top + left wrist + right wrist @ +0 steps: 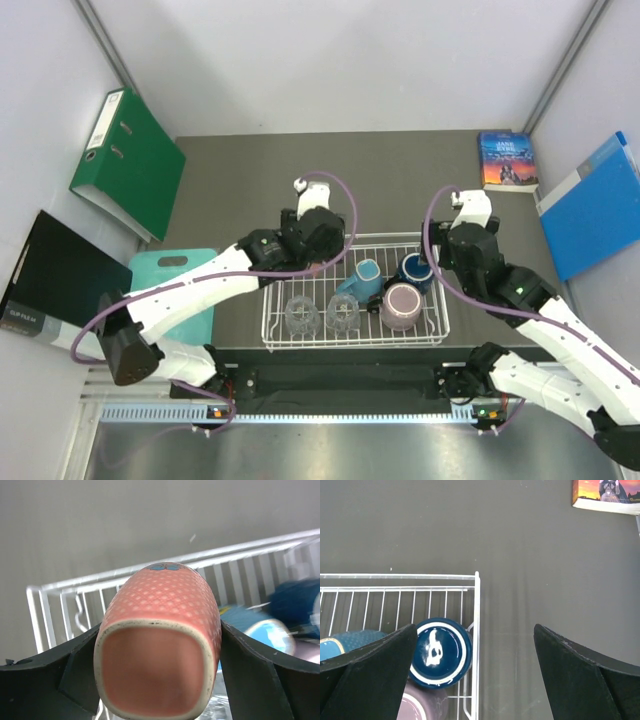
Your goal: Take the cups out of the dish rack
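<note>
Grey table [400, 170] and white walls [330, 60] are seen; dotted orange mug [160, 630] is clamped by left gripper [159, 650] at rack's [360, 342] 11 o'clock; right gripper [475, 665] is spread empty.

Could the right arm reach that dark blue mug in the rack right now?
Probably yes. Its open fingers hover close above the dark blue mug in a corner of the rack, with nothing over it; the pink mug sits close beside.

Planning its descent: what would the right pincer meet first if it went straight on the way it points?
Likely the rack's right rim, running between the fingers of the open right pincer; the navy mug sits just inside. Depth is unclear.
</note>
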`<state>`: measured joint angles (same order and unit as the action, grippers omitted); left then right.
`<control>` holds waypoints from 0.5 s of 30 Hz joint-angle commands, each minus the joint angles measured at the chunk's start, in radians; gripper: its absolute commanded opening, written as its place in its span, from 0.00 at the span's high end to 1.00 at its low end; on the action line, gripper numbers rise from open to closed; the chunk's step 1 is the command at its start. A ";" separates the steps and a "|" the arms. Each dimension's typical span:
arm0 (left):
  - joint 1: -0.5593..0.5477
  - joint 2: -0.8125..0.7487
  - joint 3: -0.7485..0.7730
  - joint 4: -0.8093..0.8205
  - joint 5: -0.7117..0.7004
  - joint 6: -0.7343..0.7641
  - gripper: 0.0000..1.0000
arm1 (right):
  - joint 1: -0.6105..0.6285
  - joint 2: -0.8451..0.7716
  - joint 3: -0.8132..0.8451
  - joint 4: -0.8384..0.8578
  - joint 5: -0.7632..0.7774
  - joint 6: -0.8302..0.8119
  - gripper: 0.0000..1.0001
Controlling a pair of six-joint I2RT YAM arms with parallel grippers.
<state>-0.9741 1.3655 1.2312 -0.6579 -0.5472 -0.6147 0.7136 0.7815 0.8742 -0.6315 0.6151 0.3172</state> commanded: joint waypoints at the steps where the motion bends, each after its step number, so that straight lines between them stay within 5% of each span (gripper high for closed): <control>1: 0.002 -0.084 0.134 0.046 -0.016 0.044 1.00 | 0.015 -0.010 0.080 0.071 0.012 0.051 0.00; 7: 0.021 -0.189 0.059 0.308 0.203 0.007 1.00 | 0.014 -0.045 0.131 0.179 -0.204 0.080 0.00; 15: 0.158 -0.269 -0.177 0.760 0.732 -0.195 1.00 | -0.008 -0.019 0.195 0.305 -0.488 0.200 0.04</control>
<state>-0.8841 1.1336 1.1389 -0.2798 -0.1230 -0.6807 0.7120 0.7509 1.0031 -0.4545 0.3206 0.4324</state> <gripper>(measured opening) 0.839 0.977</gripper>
